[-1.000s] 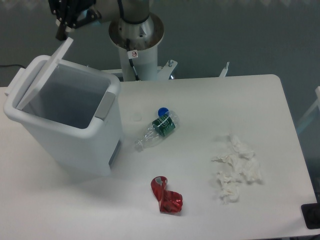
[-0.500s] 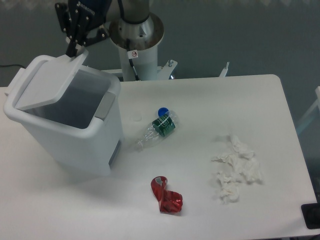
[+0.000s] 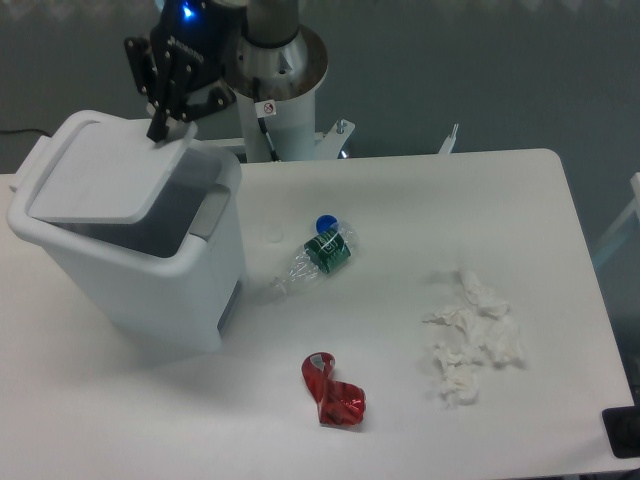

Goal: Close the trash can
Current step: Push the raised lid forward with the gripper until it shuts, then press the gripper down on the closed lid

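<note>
A crushed clear bottle [image 3: 315,260] with a green label and blue cap lies on the white table [image 3: 400,190]. A crumpled red wrapper [image 3: 332,391] sits nearer the front edge, and crumpled white tissues [image 3: 472,335] lie well apart to its right.

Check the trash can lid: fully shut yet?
Not yet. The lid of the trash can is tilted, with a dark gap along its right edge near the grey tab. The gripper is at its far edge.

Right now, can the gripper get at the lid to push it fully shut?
Probably yes. The gripper is already at the lid's raised far edge, nothing sits between them, and the trash can is open only by a dark gap on its right side.
</note>
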You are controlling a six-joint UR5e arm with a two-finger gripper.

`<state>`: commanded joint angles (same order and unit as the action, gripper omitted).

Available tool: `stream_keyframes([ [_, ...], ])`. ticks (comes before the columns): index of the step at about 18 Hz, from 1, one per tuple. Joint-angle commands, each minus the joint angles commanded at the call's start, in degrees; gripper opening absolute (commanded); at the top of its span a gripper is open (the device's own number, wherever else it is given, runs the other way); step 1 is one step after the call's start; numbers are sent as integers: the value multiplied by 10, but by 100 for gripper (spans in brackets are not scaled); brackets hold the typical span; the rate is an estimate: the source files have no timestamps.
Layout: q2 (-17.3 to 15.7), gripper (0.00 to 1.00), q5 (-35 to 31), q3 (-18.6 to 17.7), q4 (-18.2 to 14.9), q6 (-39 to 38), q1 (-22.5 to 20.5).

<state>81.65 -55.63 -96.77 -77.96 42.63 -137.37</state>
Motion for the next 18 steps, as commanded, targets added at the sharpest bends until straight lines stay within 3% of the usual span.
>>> stream_keyframes([
  [18,45,1,-9,0,34,-2,0],
])
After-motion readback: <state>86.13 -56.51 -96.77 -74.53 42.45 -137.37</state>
